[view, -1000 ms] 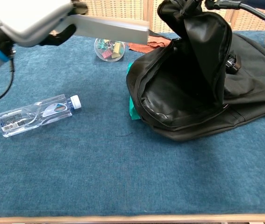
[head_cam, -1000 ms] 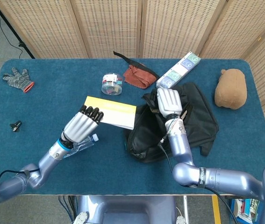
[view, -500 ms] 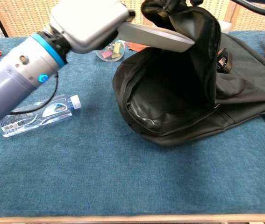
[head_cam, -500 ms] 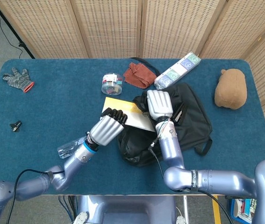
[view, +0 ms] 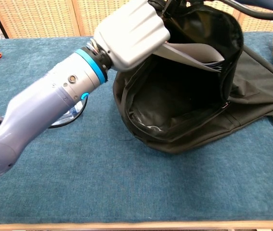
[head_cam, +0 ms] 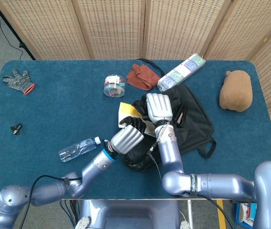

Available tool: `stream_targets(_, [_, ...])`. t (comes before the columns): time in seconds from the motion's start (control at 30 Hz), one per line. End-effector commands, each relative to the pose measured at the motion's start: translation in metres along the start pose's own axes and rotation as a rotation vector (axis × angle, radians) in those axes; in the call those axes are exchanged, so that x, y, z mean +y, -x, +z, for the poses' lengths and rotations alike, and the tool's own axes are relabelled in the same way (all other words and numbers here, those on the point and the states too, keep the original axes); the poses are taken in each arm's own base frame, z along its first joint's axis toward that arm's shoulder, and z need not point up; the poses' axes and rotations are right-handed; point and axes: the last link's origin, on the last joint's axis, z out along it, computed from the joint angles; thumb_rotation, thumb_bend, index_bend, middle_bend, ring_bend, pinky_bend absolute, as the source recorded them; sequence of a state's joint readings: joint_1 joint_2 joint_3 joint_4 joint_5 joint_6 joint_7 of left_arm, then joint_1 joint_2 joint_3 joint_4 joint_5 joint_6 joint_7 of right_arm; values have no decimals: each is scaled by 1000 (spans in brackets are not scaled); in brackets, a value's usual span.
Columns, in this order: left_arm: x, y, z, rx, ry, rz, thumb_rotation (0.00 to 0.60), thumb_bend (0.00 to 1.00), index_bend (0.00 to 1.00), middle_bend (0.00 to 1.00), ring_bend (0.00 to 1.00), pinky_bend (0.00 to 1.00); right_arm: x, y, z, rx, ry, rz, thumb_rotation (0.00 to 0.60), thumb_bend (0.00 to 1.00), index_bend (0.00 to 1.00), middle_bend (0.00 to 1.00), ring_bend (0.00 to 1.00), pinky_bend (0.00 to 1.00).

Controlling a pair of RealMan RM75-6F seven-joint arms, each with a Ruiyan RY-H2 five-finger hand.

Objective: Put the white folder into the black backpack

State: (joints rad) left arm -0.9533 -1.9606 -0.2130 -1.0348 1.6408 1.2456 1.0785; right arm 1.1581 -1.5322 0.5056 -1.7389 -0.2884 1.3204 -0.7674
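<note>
The black backpack (head_cam: 192,125) lies right of centre on the blue table, and its mouth (view: 175,103) gapes toward me in the chest view. My right hand (head_cam: 159,107) grips the bag's upper rim and holds it up. My left hand (head_cam: 127,138) grips the near end of the white folder (head_cam: 127,110), which shows pale yellow from above. In the chest view the left hand (view: 132,32) is at the bag's mouth, and the folder's far end (view: 194,52) reaches inside the opening under the raised flap. The right hand is hidden there.
A water bottle (head_cam: 78,149) lies left of my left arm. A clip jar (head_cam: 114,86), a brown cloth (head_cam: 142,76) and a boxed pack (head_cam: 181,71) sit behind the bag. A plush bear (head_cam: 236,90) is far right. A glove (head_cam: 18,81) is far left.
My left hand has carried the folder to the right, from above the bare table into the backpack's mouth. The right hand and the raised rim have shifted slightly left.
</note>
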Motion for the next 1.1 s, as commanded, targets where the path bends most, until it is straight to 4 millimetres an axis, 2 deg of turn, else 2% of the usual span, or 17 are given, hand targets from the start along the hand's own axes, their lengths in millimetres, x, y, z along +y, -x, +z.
stream_targets(0.03, [7,1,3,0,26,33,600,632,861,693,633,729,-1,-1,0,1,-2,2,600,749,641,663,742,889])
stream_targets(0.4, [39,-1,17,7,110,77,600,632,861,693,632,729,-12,-5,-6,-8,-28,20,600,749,641,663,742,889])
stream_targets(0.53, [50,-7,21,10,112,62,600,632,861,693,631,729,-10,-4,-6,-4,-27,10,600,749,641,663,742,889])
stream_targets(0.73, [59,-6,25,-3,121,65,600,631,861,693,617,728,-8,-7,-6,-2,-28,13,600,749,641,663,742,889])
stream_targets(0.83, [63,-5,28,-14,122,62,600,628,855,676,576,728,-8,-9,-7,6,-31,7,600,750,641,663,742,889])
stream_targets(0.87, [64,-5,29,-19,121,55,600,622,834,647,546,721,-8,-10,-8,9,-31,7,600,749,641,663,742,889])
stream_targets(0.93, [64,-4,28,-29,119,42,600,588,720,517,441,664,-6,-12,-7,17,-24,6,600,749,641,663,742,889])
stream_targets(1.0, [60,-3,28,-31,111,35,600,523,506,289,277,581,-3,-14,-6,18,-20,7,600,749,641,663,742,889])
stream_targets(1.1, [51,-2,25,-46,93,-3,600,436,271,107,166,546,1,-15,-4,20,-10,8,600,749,641,663,742,889])
